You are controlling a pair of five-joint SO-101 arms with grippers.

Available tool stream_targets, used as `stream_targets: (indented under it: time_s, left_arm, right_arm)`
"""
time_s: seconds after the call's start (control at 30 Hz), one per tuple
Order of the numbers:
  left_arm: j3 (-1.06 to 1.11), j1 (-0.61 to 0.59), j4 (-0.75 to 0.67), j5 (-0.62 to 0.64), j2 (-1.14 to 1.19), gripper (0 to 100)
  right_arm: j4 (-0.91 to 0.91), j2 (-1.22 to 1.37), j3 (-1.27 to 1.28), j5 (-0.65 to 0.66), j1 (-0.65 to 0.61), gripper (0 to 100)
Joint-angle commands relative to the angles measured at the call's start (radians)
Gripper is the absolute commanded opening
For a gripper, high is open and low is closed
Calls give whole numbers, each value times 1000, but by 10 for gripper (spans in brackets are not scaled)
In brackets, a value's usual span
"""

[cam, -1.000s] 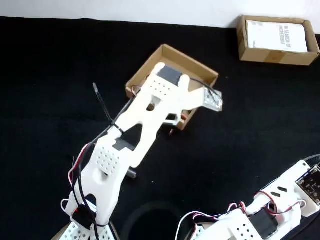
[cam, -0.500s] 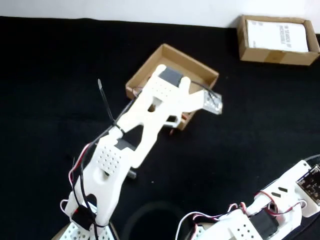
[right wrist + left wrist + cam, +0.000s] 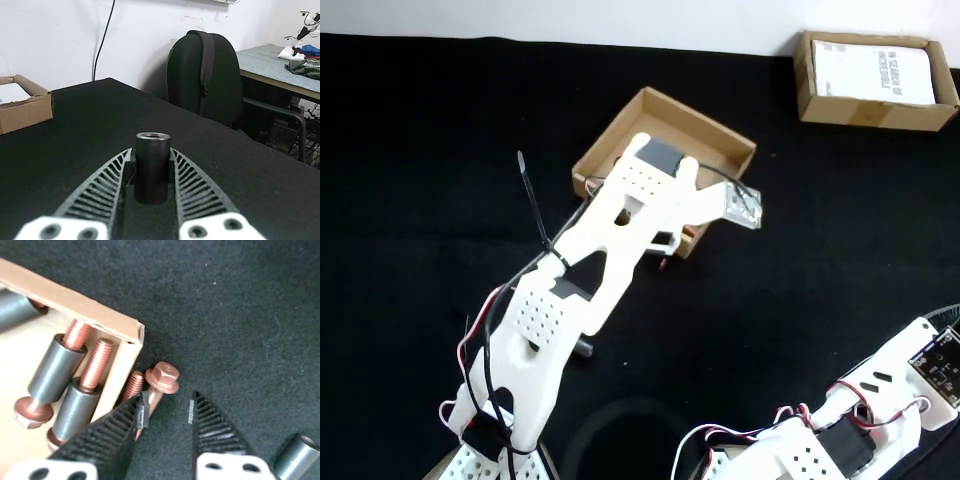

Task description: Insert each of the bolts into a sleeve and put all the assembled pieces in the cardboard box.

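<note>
My left gripper (image 3: pixel 167 402) is open, low over the black table just outside a corner of the cardboard box (image 3: pixel 75 307). A copper bolt (image 3: pixel 162 379) with a hex head lies between its fingertips, beside the box wall. A second bolt (image 3: pixel 132 385) leans against that wall next to it. Inside the box lie assembled pieces (image 3: pixel 57 365), grey sleeves with bolts through them. A loose grey sleeve (image 3: pixel 295 457) lies on the table close to the gripper. My right gripper (image 3: pixel 151 155) is shut on a dark sleeve (image 3: pixel 151 175), held upright above the table. The left arm covers part of the box (image 3: pixel 720 140) from above.
A second cardboard box (image 3: pixel 875 80) with a printed sheet stands at the far right of the table. The loose sleeve (image 3: pixel 583 347) lies beside the left arm. The right arm (image 3: pixel 860 420) is at the near right corner. A black chair (image 3: pixel 205 75) stands beyond the table edge.
The left arm has shifted slightly over the box corner, and its cable tie has swung a little. The right arm has stayed still at the near right corner.
</note>
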Motion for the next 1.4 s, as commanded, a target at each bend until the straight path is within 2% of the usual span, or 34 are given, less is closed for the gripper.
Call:
stream_targets:
  time_s: [0.0, 0.13, 0.27, 0.53, 0.77, 0.93, 1.17, 1.37]
  left_arm:
    - [-51, -45, -44, -12, 38, 171]
    - [-51, -58, 0, -14, 38, 171]
    - [-51, -82, 71, -71, 39, 171]
    - [-51, -124, 84, -71, 39, 171]
    - [-59, -42, 77, -68, 79, 168]
    - [-59, 36, 44, -69, 76, 2]
    - [-59, 42, 43, -66, 71, 8]
    - [-150, 44, 104, 137, -7, 8]
  right_arm:
    - [-21, 2, 131, 8, -13, 6]
    - [-24, -1, 131, 8, -13, 6]
    - [-24, 1, 128, 8, -13, 6]
    - [-24, 1, 131, 8, -36, 6]
    - [-24, -1, 130, 8, -39, 6]
    - [-24, 1, 127, 8, -39, 6]
    - [-24, 1, 133, 8, -35, 6]
    - [13, 1, 133, 0, -58, 6]
